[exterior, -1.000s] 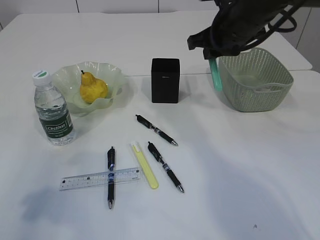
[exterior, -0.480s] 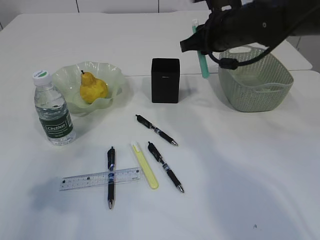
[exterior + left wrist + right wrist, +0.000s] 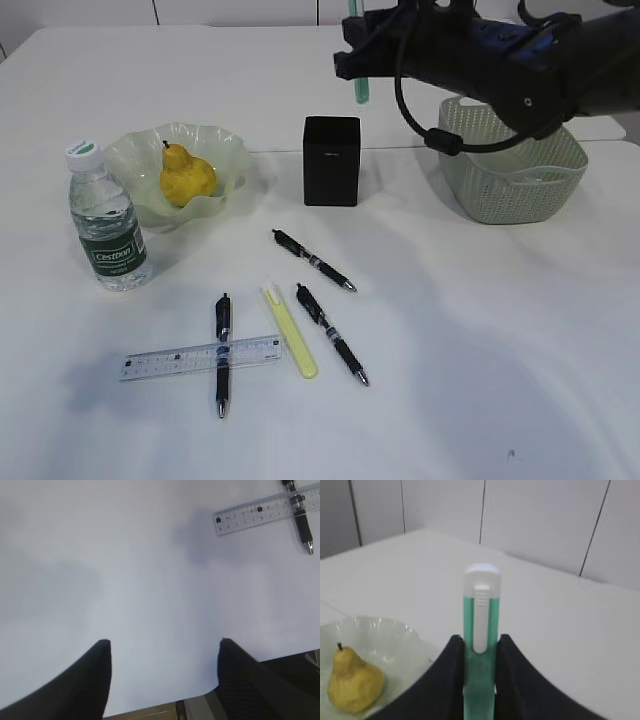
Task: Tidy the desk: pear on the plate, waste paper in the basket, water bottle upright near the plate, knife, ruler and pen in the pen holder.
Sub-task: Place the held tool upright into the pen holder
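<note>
My right gripper [image 3: 362, 62] is shut on a green knife with a white slider [image 3: 361, 90], which it holds upright in the air above and a little behind the black pen holder [image 3: 331, 160]. The right wrist view shows the knife [image 3: 480, 625] pinched between the jaws of the gripper [image 3: 480, 639]. The pear [image 3: 184, 177] lies on the pale green plate [image 3: 222, 146]. The water bottle [image 3: 105, 220] stands upright left of the plate. The clear ruler [image 3: 200, 357], three black pens [image 3: 312, 260] and a yellow knife [image 3: 290, 330] lie on the table. My left gripper [image 3: 163, 641] is open and empty.
The green woven basket [image 3: 560, 140] stands at the right, partly behind my right arm. In the left wrist view the ruler's end [image 3: 265, 512] and a pen tip [image 3: 303, 527] lie at the top right, and the table's near edge runs between the fingers.
My right arm has swung left from beside the basket to above the pen holder. It has lifted the green knife and turned it upright.
</note>
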Tool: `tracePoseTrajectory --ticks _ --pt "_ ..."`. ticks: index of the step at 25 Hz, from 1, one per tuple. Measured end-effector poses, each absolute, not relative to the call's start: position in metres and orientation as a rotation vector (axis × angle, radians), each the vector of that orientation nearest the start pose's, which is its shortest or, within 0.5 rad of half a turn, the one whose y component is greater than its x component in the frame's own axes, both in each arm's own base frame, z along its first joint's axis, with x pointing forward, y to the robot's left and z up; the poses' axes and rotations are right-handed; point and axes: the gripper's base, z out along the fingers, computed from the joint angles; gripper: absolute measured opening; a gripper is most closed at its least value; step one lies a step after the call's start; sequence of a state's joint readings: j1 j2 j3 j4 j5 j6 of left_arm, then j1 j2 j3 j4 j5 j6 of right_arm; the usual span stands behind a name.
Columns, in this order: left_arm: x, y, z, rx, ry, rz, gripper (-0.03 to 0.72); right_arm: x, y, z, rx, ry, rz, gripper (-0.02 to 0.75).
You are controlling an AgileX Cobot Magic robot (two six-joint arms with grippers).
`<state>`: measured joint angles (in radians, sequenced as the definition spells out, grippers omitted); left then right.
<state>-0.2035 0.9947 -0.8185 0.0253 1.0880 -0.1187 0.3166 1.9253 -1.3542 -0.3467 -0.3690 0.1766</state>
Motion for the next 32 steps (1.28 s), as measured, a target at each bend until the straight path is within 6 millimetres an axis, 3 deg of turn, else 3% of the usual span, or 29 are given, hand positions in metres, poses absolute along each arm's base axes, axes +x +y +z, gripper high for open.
tracePoseTrajectory --ticks 8,21,32 --pt "0.163 -0.032 0.297 0.126 2.735 -0.056 0.466 0.447 0.152 0.241 -0.477 1.617 0.247 0.172" --pt "0.163 -0.032 0.297 0.126 2.732 -0.057 0.466 0.486 0.164 0.239 -0.428 1.564 0.276 0.172" --pt "0.166 -0.031 0.298 0.131 2.705 -0.046 0.466 0.499 0.167 0.193 -0.436 1.654 0.276 0.172"
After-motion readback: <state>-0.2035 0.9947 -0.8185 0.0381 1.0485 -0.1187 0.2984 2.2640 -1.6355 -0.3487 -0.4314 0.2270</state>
